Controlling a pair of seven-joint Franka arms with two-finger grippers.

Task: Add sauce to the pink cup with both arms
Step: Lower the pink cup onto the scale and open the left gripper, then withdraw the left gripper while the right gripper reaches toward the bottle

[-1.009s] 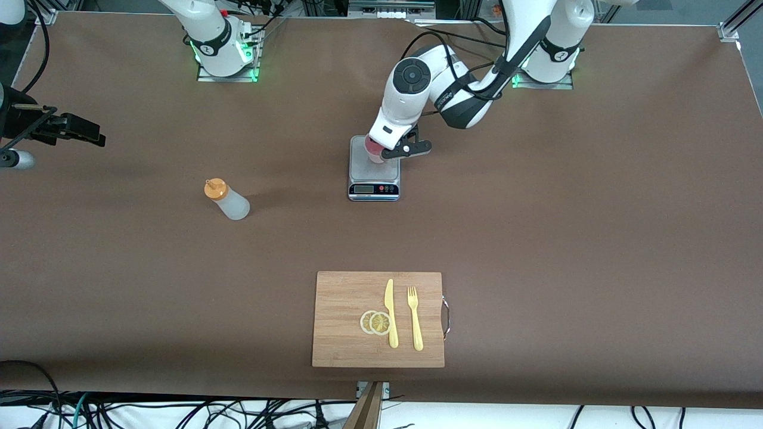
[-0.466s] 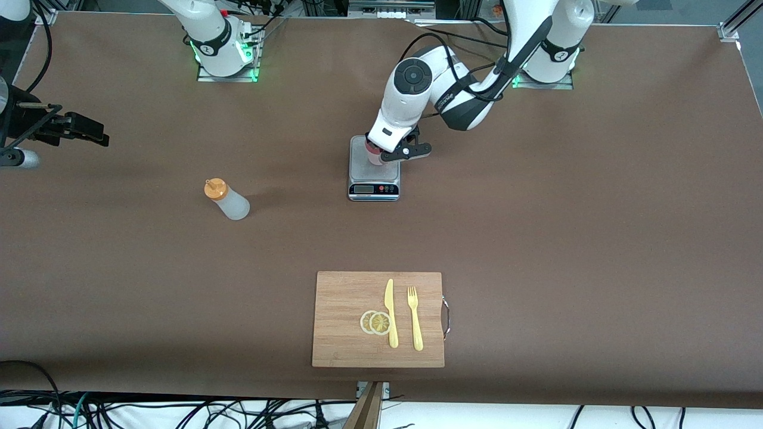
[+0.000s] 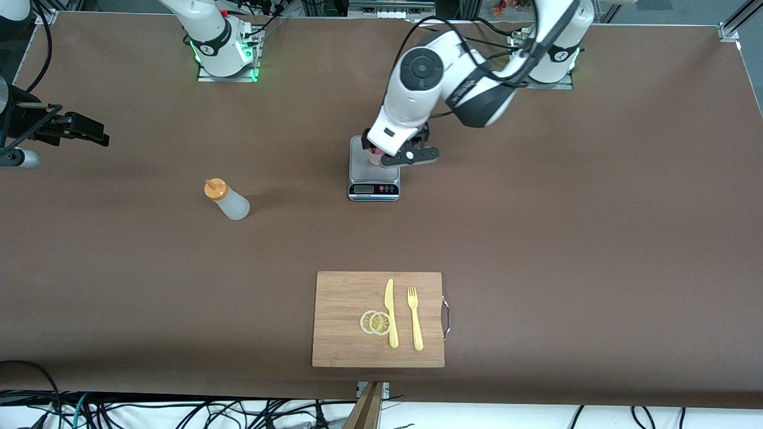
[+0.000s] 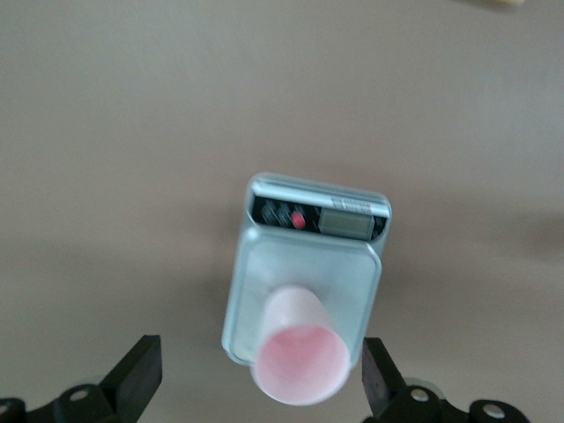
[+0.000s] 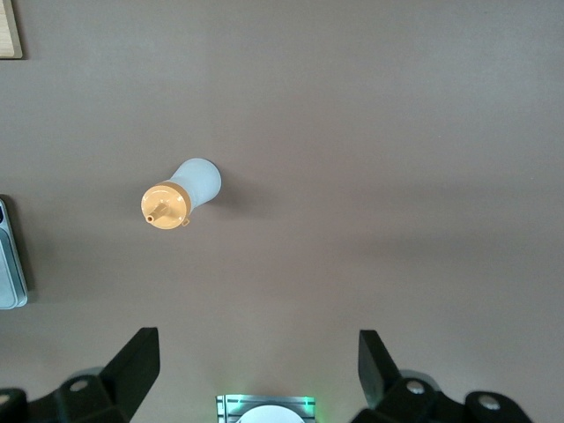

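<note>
I count two arms of mine, each ending in one pincer: my left gripper (image 3: 398, 150) over the scale, and my right gripper (image 3: 83, 132) at the left edge of the frame, both with fingers spread. On the table there is one pink cup (image 4: 300, 356), one scale (image 3: 374, 179), one sauce bottle (image 3: 227, 199) left of centre, and one cutting board (image 3: 346, 319) at lower centre. On that board lie two lemon slices (image 3: 375, 322), one knife (image 3: 390, 313) and one fork (image 3: 415, 318).
</note>
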